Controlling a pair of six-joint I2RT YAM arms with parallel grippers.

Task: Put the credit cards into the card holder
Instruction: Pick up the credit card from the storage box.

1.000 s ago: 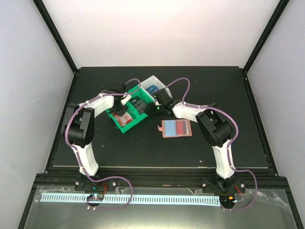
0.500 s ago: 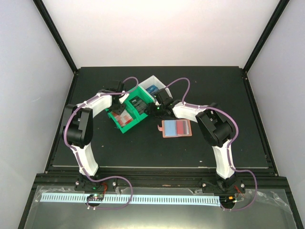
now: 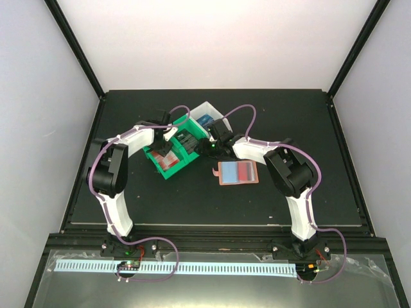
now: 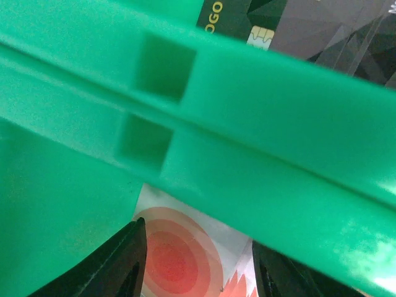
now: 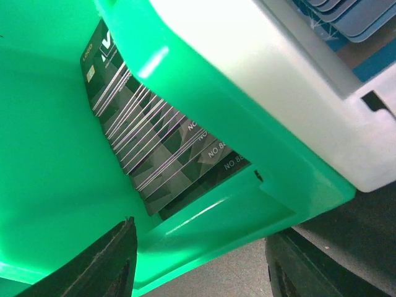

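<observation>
My left claw hangs spread wide, low in the green bin above a white card with red rings — nothing gripped. My right claw is spread wide too, one finger over the green bin's inside, the other outside its wall — beside a fanned stack of dark cards. A white bin holding blue cards touches the green one. The card holder lies open on the table, near the bins.
</observation>
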